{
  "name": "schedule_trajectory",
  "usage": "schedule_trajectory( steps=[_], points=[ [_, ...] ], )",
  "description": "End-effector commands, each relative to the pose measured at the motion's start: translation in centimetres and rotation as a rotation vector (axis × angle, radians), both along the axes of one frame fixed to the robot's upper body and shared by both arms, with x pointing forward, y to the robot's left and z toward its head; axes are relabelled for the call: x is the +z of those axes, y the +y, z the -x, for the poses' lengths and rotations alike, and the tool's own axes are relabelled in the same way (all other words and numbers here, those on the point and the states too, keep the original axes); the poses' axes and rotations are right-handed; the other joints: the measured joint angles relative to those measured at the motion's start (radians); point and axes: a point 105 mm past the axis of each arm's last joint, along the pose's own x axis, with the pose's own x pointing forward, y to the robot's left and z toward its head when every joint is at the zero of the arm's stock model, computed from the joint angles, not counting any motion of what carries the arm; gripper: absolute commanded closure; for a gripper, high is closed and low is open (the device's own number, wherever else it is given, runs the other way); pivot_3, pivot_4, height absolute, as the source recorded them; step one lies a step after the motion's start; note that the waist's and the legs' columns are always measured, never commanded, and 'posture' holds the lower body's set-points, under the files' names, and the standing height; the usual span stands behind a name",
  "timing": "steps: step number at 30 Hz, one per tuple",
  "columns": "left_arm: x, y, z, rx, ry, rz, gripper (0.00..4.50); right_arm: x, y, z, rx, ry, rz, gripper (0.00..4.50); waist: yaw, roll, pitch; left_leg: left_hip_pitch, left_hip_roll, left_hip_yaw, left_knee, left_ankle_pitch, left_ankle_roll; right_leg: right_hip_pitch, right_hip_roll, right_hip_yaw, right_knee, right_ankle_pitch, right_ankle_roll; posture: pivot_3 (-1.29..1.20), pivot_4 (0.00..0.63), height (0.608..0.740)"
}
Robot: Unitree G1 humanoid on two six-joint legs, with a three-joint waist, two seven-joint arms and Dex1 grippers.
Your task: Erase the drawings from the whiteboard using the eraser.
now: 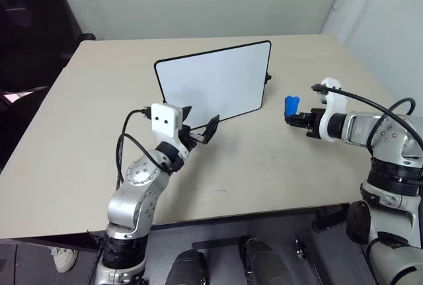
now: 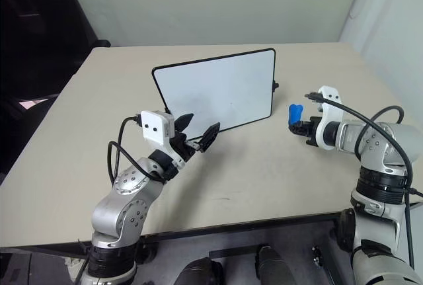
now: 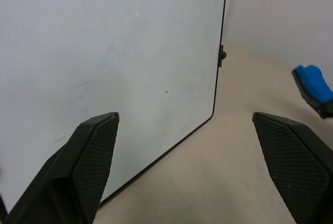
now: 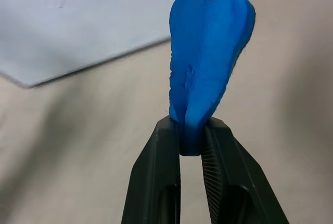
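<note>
Left eye view: the whiteboard [image 1: 215, 84] stands tilted up on the beige table [image 1: 277, 159], its white face looking wiped, with no blue scribble to be made out. The left gripper [image 1: 197, 124] sits at the board's lower near corner, fingers spread wide with nothing between them. Well off to the board's right, the right gripper [image 1: 295, 118] is clamped on the blue eraser [image 1: 289, 104], which sticks up past the fingertips, clear of the board and above the tabletop.

Left wrist view: both textured fingers [image 3: 96, 154] stand far apart, the board just ahead of them. Only faint grey smudges and a tiny dark speck show on its surface. The eraser appears beyond the far finger, past the board's black-framed edge.

Right wrist view: two black fingers [image 4: 156, 182] pinch the eraser's base, squeezing it into a folded shape. The board's corner lies beyond, apart from the eraser.
</note>
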Motion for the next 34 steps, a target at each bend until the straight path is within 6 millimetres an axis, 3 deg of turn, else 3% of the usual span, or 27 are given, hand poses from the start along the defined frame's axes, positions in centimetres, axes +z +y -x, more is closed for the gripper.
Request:
schedule_trajectory(
  steps=[1,7,12,19,27,34],
  points=[
    [1.1,-0.4,0.5,-0.023,-0.041,0.012,0.0,0.2,-0.2,0.8,0.02,-0.011,0.018,4.13,0.003,0.0,0.0,0.0,-0.001,0.0,0.0,0.0,0.0,0.0,-0.001,0.0,0.0,0.0,0.0,0.0,0.15,0.74],
    [0.7,-0.3,0.8,-0.025,-0.034,0.014,0.0,-2.3,-0.5,3.5,0.092,0.082,0.073,4.13,0.009,0.0,0.0,0.0,-0.002,0.0,0.0,-0.001,0.001,0.003,-0.002,0.001,-0.002,-0.004,0.007,0.0,0.15,0.74],
    [0.8,-0.4,1.0,-0.015,-0.029,0.018,0.0,-2.5,0.2,4.4,0.134,0.09,0.08,2.55,0.005,0.0,0.0,0.0,-0.002,0.0,0.0,-0.002,0.001,0.002,-0.002,0.001,-0.001,-0.006,0.01,0.0,0.15,0.74],
    [1.1,-0.3,1.1,0.005,-0.029,0.008,0.0,1.3,0.4,4.8,0.158,-0.106,0.077,0.24,0.008,0.0,0.0,0.0,-0.003,-0.001,0.0,-0.001,0.002,0.002,-0.002,0.001,-0.002,-0.006,0.011,0.0,0.15,0.74],
    [2.1,0.4,1.0,0.064,-0.064,-0.005,0.0,3.7,0.8,5.9,0.217,-0.406,0.1,0.24,0.01,0.0,0.0,0.0,-0.005,-0.002,0.0,-0.005,0.003,0.003,-0.003,0.001,-0.002,-0.008,0.01,0.0,0.15,0.74],
    [1.8,-0.2,1.4,0.016,-0.041,-0.01,0.0,3.4,0.2,5.1,0.205,-0.425,0.106,0.24,0.009,0.0,0.0,0.0,-0.005,-0.002,0.0,-0.004,0.003,0.004,-0.003,0.002,-0.003,-0.009,0.012,0.0,0.15,0.74]
  ],
)
